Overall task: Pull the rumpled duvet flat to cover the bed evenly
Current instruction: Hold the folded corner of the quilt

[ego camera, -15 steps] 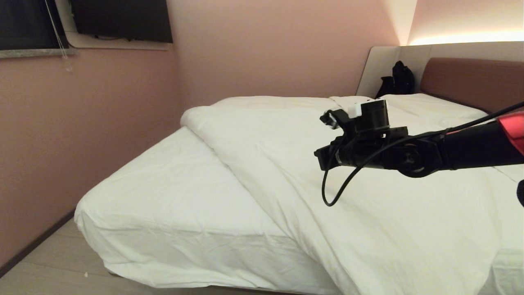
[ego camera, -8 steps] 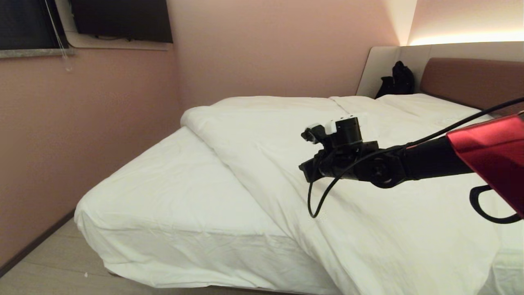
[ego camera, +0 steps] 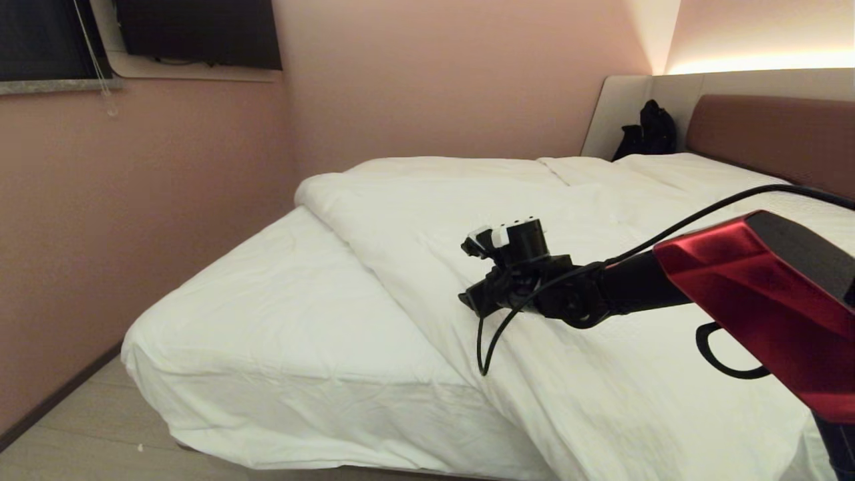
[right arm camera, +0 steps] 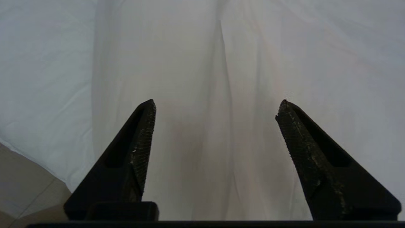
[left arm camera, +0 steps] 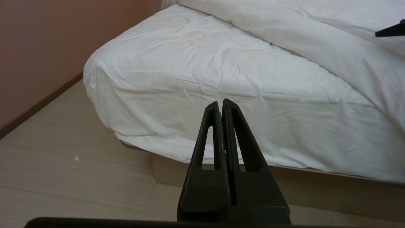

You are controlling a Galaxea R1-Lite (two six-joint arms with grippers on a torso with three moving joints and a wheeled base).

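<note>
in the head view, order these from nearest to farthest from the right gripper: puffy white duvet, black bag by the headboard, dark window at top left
1. Puffy white duvet: directly under the open right gripper.
2. Black bag: far corner, beside the reddish-brown headboard.
3. Dark window: upper left wall, farthest.

The right arm (ego camera: 668,287) crosses in front of the duvet (ego camera: 601,374) and hides a strip of it, and the fingertips of the right gripper (ego camera: 467,304) can be made out in the head view, dark against the white duvet. The near right corner of the bed (ego camera: 267,374) is cut off by the picture's edge below the arm, so how far the duvet hangs there cannot be told. A dark object (ego camera: 644,130) beside the headboard (ego camera: 768,133) is too dim to identify, and only the lower part of the black panel (ego camera: 200,33) high on the wall beyond the bed shows.
</note>
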